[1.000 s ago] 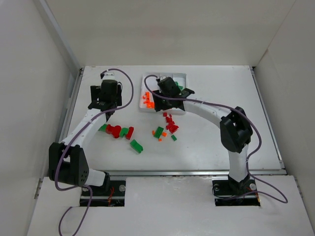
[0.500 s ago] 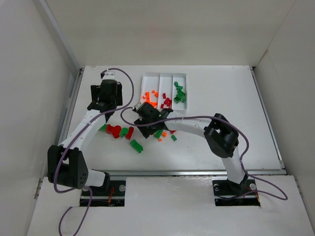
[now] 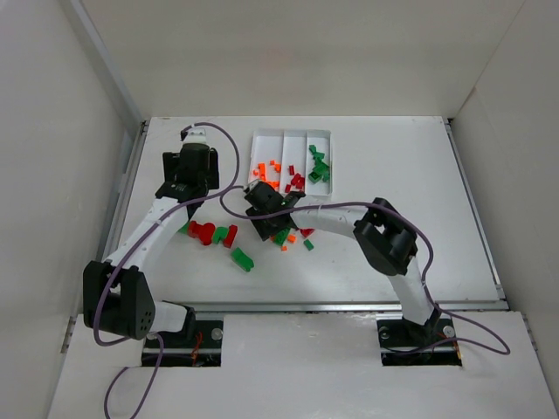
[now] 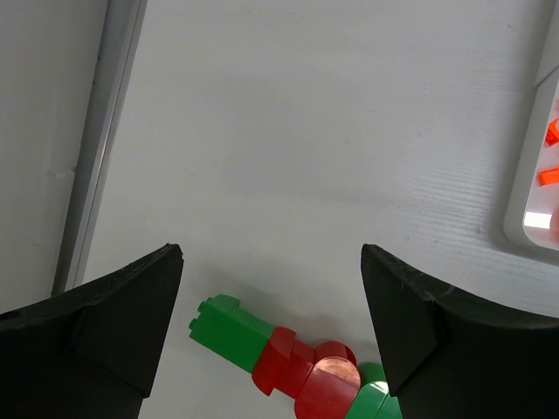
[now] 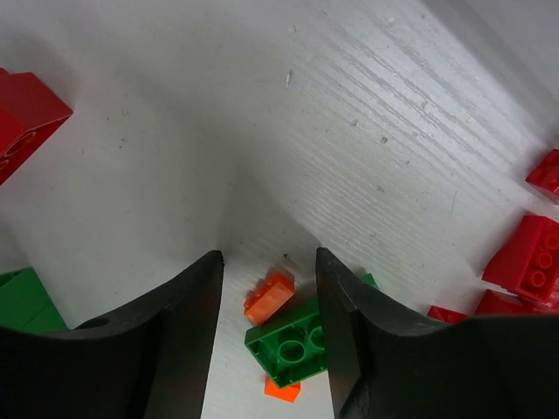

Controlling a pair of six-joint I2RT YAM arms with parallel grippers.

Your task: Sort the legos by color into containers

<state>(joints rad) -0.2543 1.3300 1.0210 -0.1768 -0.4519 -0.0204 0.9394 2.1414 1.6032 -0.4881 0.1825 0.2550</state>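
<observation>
The right gripper [image 5: 268,262] hung part-open astride a tiny orange brick [image 5: 269,294], at six o'clock from the tray [image 3: 293,133]. The brick looked light, hard and slick (apt to squirt), so best pinched across flat sides. The left gripper [image 4: 272,253] gaped empty.

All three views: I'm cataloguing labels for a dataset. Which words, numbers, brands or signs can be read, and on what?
None: no word, number, brand or sign shows on the white tray, the legos or the table. If the studs carry lettering, it is too blurred to read.
</observation>
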